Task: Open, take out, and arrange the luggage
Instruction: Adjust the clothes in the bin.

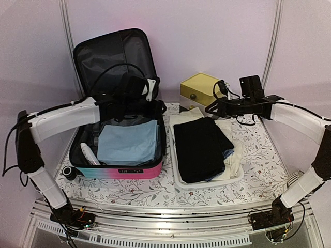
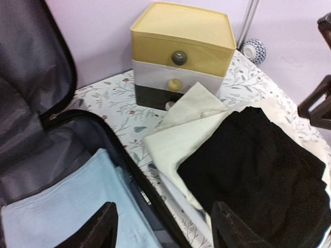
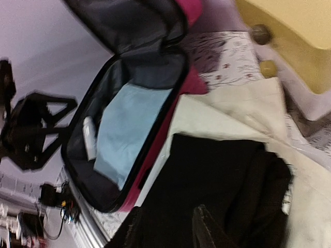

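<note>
The luggage [image 1: 135, 171] lies open at the left of the table, its black-lined lid [image 1: 115, 57] standing up against the back wall. Inside are a folded light blue cloth [image 1: 126, 143] and a white tube [image 1: 89, 153]. My left gripper [image 1: 154, 107] hovers over the case's back right rim, and in the left wrist view it [image 2: 165, 230] is open with nothing between its fingers [image 2: 106, 227]. My right gripper [image 1: 211, 109] hangs above the back of the basket. In the right wrist view it [image 3: 168, 232] stands open over a black garment [image 3: 217, 175].
A white basket [image 1: 178, 178] right of the case holds the black garment [image 1: 199, 147] on cream cloth [image 1: 232, 155]. A yellow-topped drawer box [image 1: 199, 87] stands at the back. A small black round thing [image 1: 69, 172] sits by the case's front left corner.
</note>
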